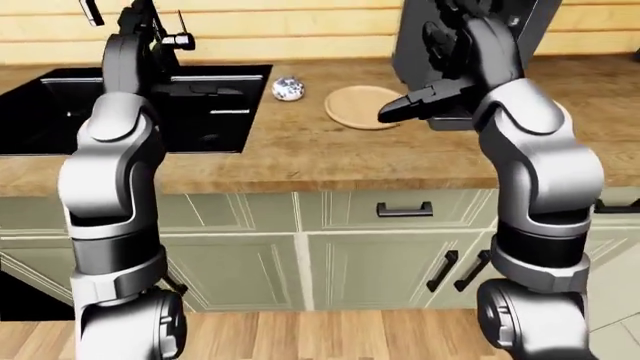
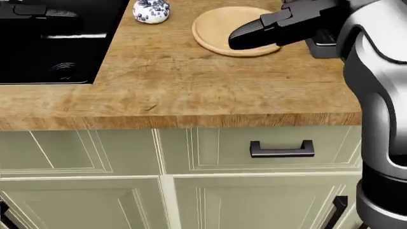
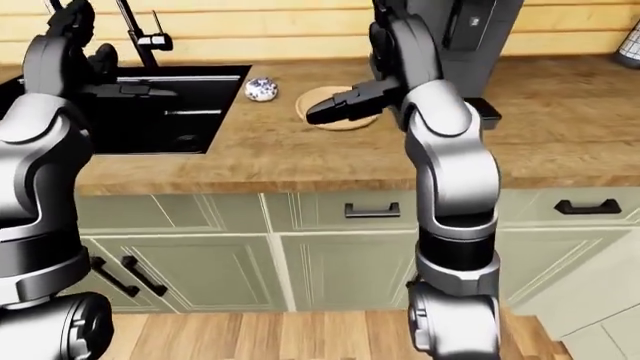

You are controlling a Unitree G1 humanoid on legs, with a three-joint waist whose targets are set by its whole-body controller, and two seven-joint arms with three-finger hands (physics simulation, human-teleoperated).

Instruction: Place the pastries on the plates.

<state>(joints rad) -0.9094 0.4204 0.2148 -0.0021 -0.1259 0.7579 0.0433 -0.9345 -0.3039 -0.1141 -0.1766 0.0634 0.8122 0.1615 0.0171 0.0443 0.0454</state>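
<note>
Even, bright simulator light, sharp throughout, with soft shadows and no glare or blur.

Home kitchen, black sink, wooden countertop, green cabinets
</note>
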